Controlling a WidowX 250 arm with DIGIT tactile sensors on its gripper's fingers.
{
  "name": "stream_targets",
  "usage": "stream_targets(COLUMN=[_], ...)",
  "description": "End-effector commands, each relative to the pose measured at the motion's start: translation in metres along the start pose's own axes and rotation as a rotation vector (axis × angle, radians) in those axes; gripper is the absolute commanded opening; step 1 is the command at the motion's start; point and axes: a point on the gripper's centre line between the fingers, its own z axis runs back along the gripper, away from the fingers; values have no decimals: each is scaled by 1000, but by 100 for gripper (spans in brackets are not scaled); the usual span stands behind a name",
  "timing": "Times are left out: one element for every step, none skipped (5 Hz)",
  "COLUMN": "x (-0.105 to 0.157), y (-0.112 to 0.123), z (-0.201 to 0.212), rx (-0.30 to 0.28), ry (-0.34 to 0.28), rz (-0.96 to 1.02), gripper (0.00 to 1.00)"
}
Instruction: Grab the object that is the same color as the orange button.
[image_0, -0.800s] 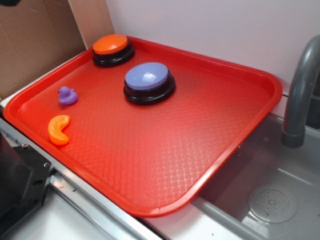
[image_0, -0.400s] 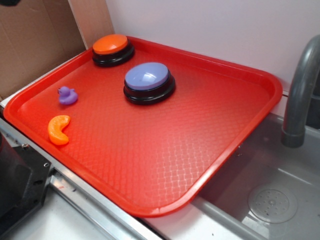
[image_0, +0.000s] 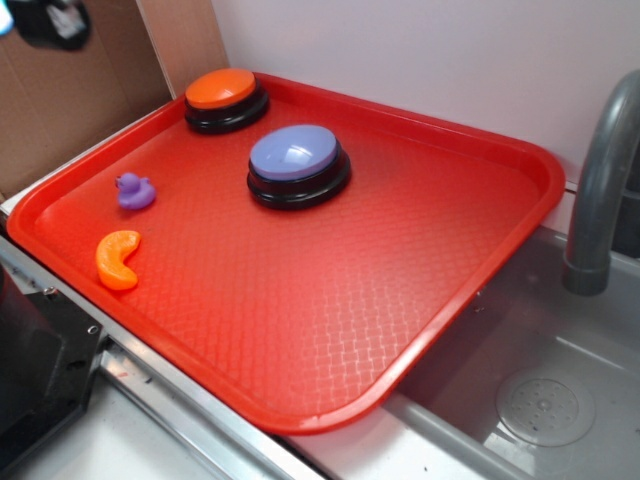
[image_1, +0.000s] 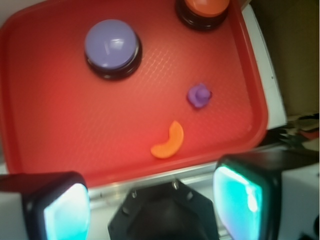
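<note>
while the gripper (image_1: 152, 202) hangs high with its two pads spread wide and nothing between them, the orange crescent (image_1: 168, 141) lies just ahead of it on the red tray (image_1: 45, 125), near the tray's closest rim. farther ahead sit the purple duck (image_1: 199, 95), then the orange button (image_1: 204, 9) and lavender button (image_1: 111, 46).

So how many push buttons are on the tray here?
2. The orange button sits at the red tray's far left corner; the lavender-blue button is just right of it, nearer the middle. None appear hidden.
</note>
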Motion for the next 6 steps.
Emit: stream_targets(x=[28, 31, 28, 17, 8, 1], y=[35, 36, 39, 38, 44, 53], z=[-56, -75, -94, -112, -133, -145], rx=[-8, -46, -88, -64, -45, -52], ry=[5, 46, 74, 115, 134, 144], rz=[65, -2, -53, -69, -30, 48], gripper=[100, 100, 100, 100, 100, 100])
